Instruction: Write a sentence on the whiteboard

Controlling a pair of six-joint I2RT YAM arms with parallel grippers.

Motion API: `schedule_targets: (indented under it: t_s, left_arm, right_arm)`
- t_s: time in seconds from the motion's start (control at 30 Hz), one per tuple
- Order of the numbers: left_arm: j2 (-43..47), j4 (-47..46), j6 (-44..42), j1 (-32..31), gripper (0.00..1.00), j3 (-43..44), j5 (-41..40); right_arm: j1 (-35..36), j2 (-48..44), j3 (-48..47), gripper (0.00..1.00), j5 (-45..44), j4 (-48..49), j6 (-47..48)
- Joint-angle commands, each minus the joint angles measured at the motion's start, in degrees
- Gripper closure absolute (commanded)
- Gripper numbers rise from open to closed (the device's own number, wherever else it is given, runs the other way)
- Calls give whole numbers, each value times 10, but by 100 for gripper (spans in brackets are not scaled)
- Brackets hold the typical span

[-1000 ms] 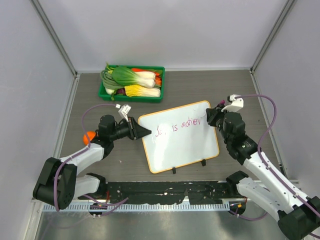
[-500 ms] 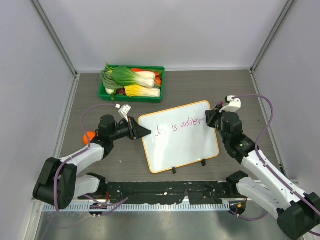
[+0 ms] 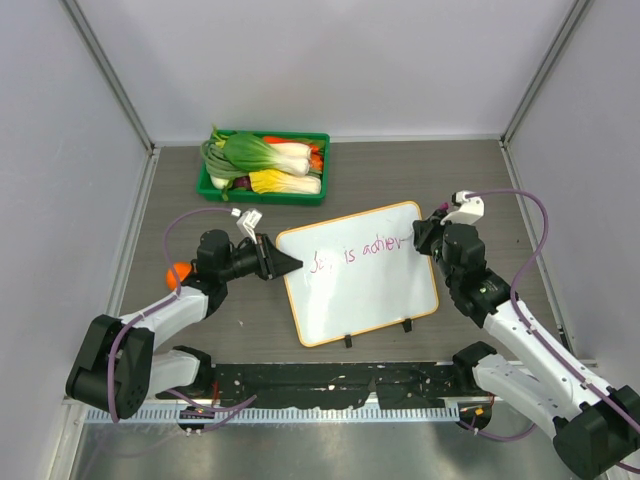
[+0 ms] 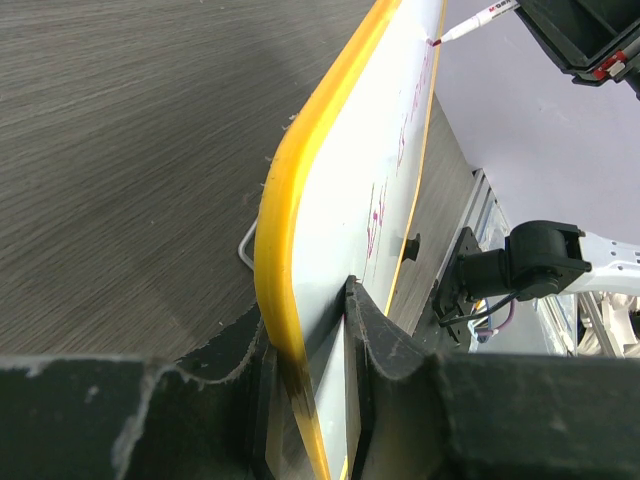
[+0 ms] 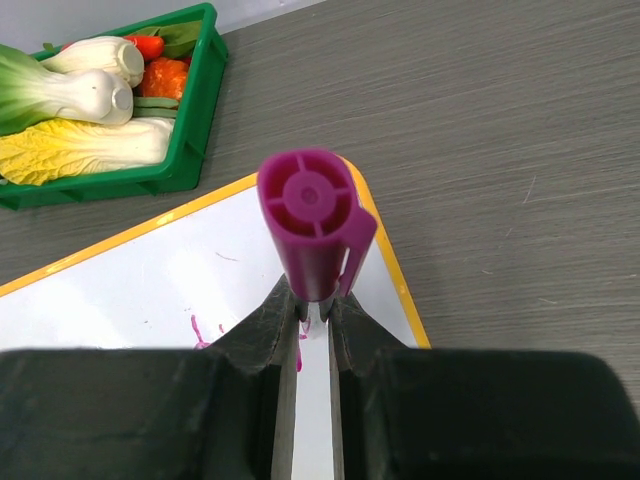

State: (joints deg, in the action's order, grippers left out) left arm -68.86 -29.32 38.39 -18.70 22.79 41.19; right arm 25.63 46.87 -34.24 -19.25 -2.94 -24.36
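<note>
The whiteboard [image 3: 360,285] with its orange-yellow rim lies in the middle of the table, tilted on two black feet. Purple-pink handwriting, the sentence [image 3: 358,250], runs across its upper part. My left gripper [image 3: 283,263] is shut on the board's left edge; the left wrist view shows the yellow rim [image 4: 285,300] clamped between the jaws. My right gripper [image 3: 421,235] is shut on a purple marker [image 5: 315,215] at the board's upper right corner. The marker's tip [image 4: 437,40] touches the board near the end of the writing.
A green tray [image 3: 214,188] of vegetables stands at the back, left of centre. An orange ball [image 3: 181,272] lies beside the left arm. Grey walls enclose the table on three sides. A black rail [image 3: 330,380] runs along the near edge.
The right gripper with the marker has shifted slightly right along the board's top, lengthening the writing's last stroke. The left gripper and the board have not moved.
</note>
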Motion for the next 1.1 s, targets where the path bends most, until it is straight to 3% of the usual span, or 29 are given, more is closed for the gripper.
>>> schedule_targets:
  t_s: [0.0,1.07]
  left_arm:
    - [-11,45,-96,-1,100,-16,-74]
    - [-10,46,-95,-1,100,-16,-74]
  right_arm:
    - [-9,-1,-7,99,-32,-1,7]
    - [-10,17,-14,99,13,50,-10]
